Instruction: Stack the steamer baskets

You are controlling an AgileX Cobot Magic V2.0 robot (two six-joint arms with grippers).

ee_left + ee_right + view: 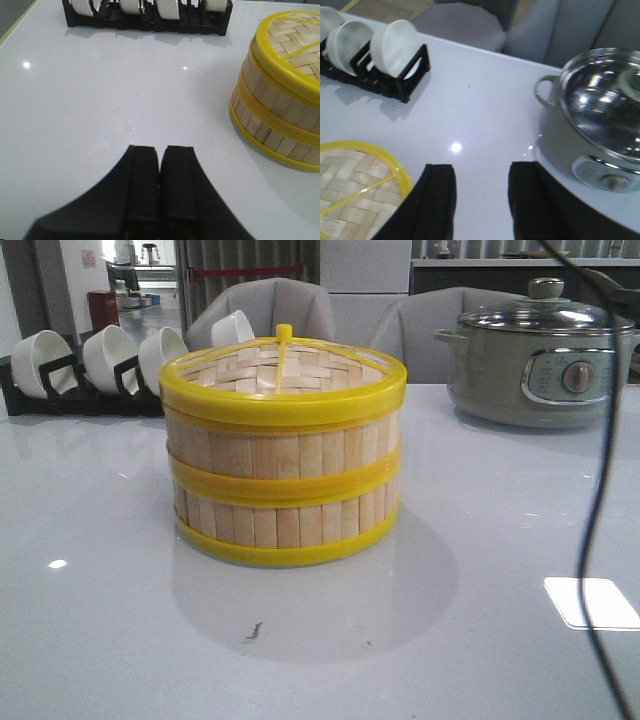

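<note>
Two steamer baskets (284, 485) stand stacked in the middle of the white table, pale slat walls between yellow rims, with a woven yellow-rimmed lid (283, 371) on top. No gripper shows in the front view. In the left wrist view my left gripper (160, 152) is shut with nothing between its fingers, low over bare table to the left of the baskets (277, 102). Seen from the right wrist, my right gripper (480, 172) is open and empty, hanging above the table between the lid's rim (395, 167) and the grey pot (592, 125).
A grey electric pot (540, 355) with a glass lid stands at the back right. A black rack of white bowls (90, 370) lines the back left. A dark cable (595, 490) hangs across the right of the front view. Grey chairs (265, 305) sit behind the table.
</note>
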